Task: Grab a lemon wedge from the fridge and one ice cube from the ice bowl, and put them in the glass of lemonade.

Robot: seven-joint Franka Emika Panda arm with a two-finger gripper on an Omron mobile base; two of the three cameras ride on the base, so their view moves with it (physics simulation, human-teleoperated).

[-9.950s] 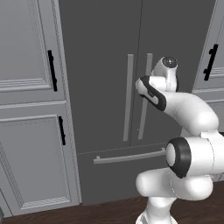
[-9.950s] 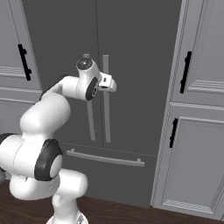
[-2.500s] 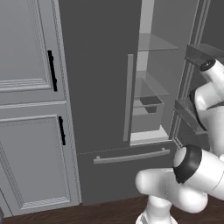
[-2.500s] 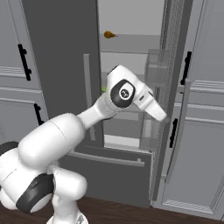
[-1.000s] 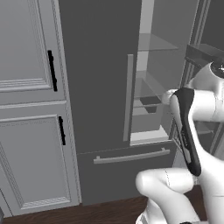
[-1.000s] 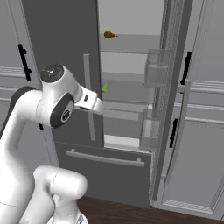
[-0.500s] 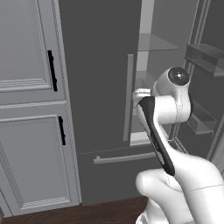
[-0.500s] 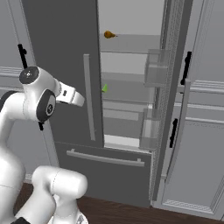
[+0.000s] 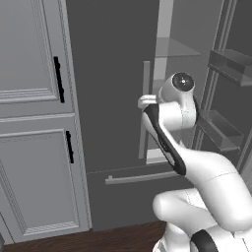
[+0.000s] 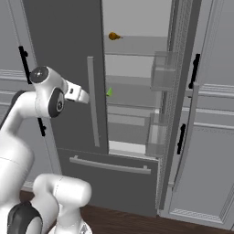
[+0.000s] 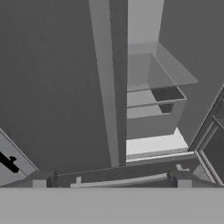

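Observation:
The fridge [image 10: 59,41] stands with its left door shut and its right door [image 10: 176,91] swung wide open, showing pale glass shelves. On a middle shelf, near the left door's edge, lies the lemon wedge [image 10: 109,92], a tiny yellow-green piece. My gripper [image 10: 85,97] hangs in front of the shut left door, just left of its long bar handle [image 10: 93,100], at about the wedge's height. In the hand view the gripper [image 11: 111,180] is open and empty, looking past the handle [image 11: 103,83] into the compartment. The ice bowl and the glass of lemonade are out of view.
A small orange-brown, pear-shaped fruit lies on the top shelf. The open door's bins [image 9: 231,64] stick out on the right. A bottom drawer [image 10: 109,165] runs below the doors. Light-grey cabinets [image 9: 29,98] with black handles flank the fridge.
The right fridge door, shut at first, now stands open. Over the last second my arm swung left from the open compartment to the shut left door. The gripper stayed open.

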